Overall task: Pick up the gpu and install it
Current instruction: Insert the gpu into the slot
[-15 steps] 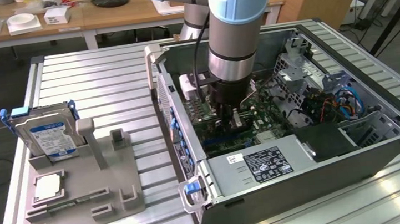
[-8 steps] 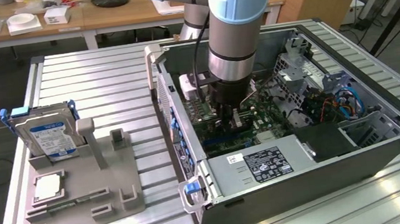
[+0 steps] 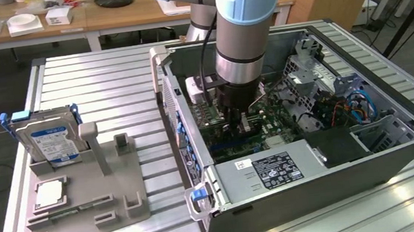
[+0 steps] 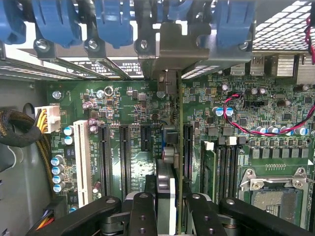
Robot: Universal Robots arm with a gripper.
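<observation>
Seen edge-on, the gpu [image 4: 168,179] is mostly hidden; the hand [image 4: 171,209], narrowly parted, grips it over the motherboard [image 4: 123,105], three o'clock from the hard drive [image 3: 48,141].

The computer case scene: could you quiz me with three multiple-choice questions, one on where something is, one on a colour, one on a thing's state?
1. Where is the hard drive?
A) in the grey holder on the table
B) on the floor
C) on a chair

2. What colour is the motherboard?
A) red
B) green
C) white

3. What state is the gpu in?
A) lying loose on the table
B) gripped by the gripper inside the computer case
C) broken in two

Answers: 1 A, it stands upright in the holder at the exterior view's left. 2 B, the wrist view shows a green board. 3 B, the gripper is closed on its edge over the slots.
</observation>
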